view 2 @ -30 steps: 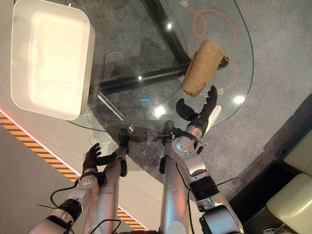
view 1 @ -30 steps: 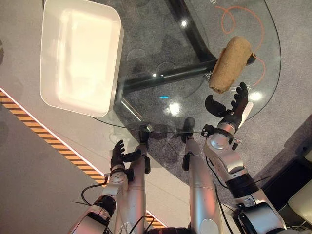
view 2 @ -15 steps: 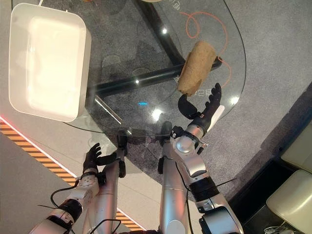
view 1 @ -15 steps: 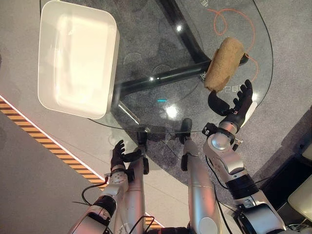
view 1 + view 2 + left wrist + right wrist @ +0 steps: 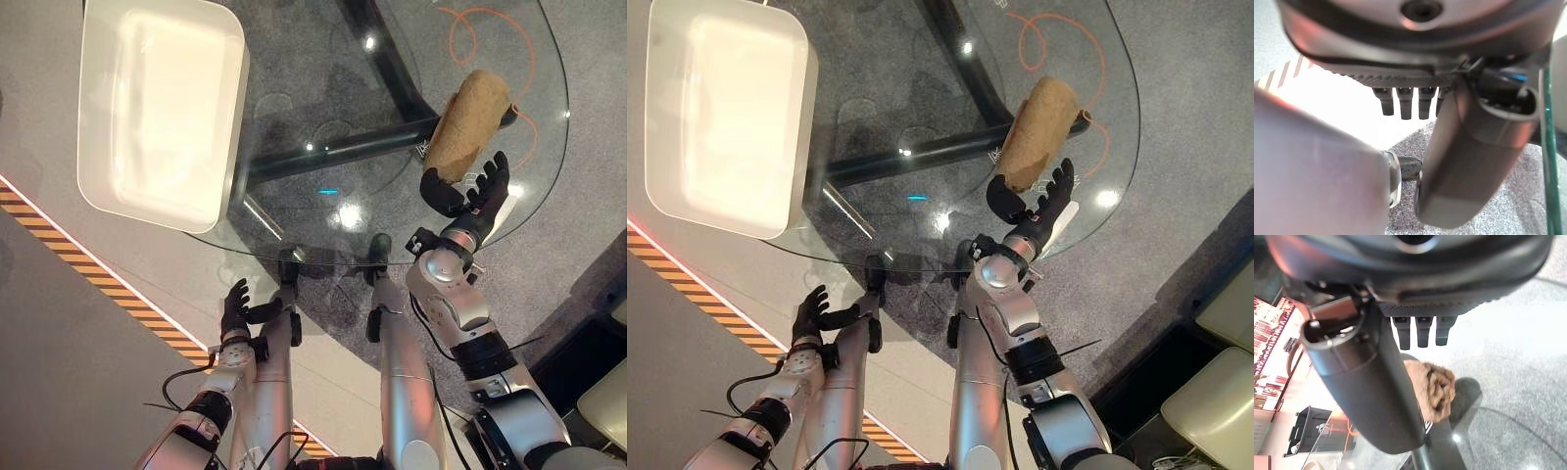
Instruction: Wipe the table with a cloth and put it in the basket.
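Cloth (image 5: pixel 469 124), a soft, light-looking tan roll, lies on the glass table (image 5: pixel 323 147) just past the spread-fingered right hand (image 5: pixel 468 196), so I'd pinch its near end; left hand (image 5: pixel 238 311) hangs relaxed below.

From my remote station: overhead lights throw bright glare spots across the glass counter (image 5: pixel 392 117), and the white basket (image 5: pixel 157 108) is washed out. Both wrist views are blurred up close, the floor behind the left hand (image 5: pixel 1415 44) blown white.

Silver-grey arms, dark hands, black fingers (image 5: pixel 497 171)
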`<state>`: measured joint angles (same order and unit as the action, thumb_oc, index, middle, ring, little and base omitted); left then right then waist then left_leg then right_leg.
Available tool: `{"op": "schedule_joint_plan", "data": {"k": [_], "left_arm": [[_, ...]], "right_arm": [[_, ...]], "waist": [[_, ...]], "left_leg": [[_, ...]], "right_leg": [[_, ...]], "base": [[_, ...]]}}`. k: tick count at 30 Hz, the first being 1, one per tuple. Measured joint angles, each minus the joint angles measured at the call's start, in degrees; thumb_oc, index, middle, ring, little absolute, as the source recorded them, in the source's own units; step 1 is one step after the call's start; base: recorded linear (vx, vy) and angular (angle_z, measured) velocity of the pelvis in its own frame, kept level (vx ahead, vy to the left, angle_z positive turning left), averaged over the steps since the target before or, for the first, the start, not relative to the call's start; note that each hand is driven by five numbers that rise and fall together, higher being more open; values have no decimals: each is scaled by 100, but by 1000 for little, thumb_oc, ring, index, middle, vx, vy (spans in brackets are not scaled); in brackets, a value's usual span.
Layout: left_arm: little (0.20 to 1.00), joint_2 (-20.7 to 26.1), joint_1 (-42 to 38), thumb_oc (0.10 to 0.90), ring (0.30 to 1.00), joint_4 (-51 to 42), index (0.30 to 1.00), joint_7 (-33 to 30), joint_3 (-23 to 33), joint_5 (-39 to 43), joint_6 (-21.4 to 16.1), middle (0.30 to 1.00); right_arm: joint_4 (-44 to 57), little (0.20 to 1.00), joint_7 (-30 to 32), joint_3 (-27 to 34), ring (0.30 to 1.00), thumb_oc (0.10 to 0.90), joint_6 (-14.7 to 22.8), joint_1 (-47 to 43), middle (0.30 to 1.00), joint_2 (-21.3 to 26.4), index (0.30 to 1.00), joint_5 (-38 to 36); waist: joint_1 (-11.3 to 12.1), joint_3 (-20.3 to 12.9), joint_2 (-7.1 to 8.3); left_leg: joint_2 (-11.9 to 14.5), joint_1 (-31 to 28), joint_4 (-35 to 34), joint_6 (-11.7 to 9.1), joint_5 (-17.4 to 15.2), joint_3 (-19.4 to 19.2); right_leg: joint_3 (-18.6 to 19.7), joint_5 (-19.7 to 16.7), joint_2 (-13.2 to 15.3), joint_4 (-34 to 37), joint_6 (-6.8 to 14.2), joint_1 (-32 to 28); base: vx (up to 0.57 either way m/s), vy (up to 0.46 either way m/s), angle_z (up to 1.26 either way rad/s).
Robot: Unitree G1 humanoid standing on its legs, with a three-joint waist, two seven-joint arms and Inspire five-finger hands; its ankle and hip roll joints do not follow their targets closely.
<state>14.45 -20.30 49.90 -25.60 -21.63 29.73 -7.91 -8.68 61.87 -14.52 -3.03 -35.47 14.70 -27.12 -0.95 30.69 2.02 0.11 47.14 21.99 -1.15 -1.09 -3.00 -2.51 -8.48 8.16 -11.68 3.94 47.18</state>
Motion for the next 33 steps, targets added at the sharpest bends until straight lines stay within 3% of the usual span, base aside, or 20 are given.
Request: {"op": "schedule_joint_plan", "data": {"k": [16, 21, 33], "left_arm": [[900, 2, -11, 800, 900, -78, 900, -1, 0, 7, 33, 900], [900, -2, -70, 800, 900, -130, 900, -1, -8, 77, 33, 900], [900, -40, -127, 800, 900, -141, 900, 2, -19, 109, 32, 900]], "right_arm": [[-208, 900, 210, 80, 900, 800, 192, -267, 900, 14, 900, -331], [-1061, 900, 353, 171, 900, 800, 106, -795, 900, 144, 900, -456], [-1120, 900, 522, 249, 900, 800, -82, -1037, 900, 181, 900, -455]], "waist": [[74, 0, 0], [123, 3, -5], [238, 4, -14]], "left_leg": [[-12, 88, 10, -1, -1, 65], [-32, 218, 2, -17, 11, 181], [-42, 282, -6, -19, 12, 198]], "right_leg": [[-56, 57, 11, 6, 29, 45], [-179, 51, 25, 10, 13, 114], [-190, 58, 34, 4, 13, 178]], "base": [[1, 4, 1], [11, 2, 7], [1, 0, 0]]}}
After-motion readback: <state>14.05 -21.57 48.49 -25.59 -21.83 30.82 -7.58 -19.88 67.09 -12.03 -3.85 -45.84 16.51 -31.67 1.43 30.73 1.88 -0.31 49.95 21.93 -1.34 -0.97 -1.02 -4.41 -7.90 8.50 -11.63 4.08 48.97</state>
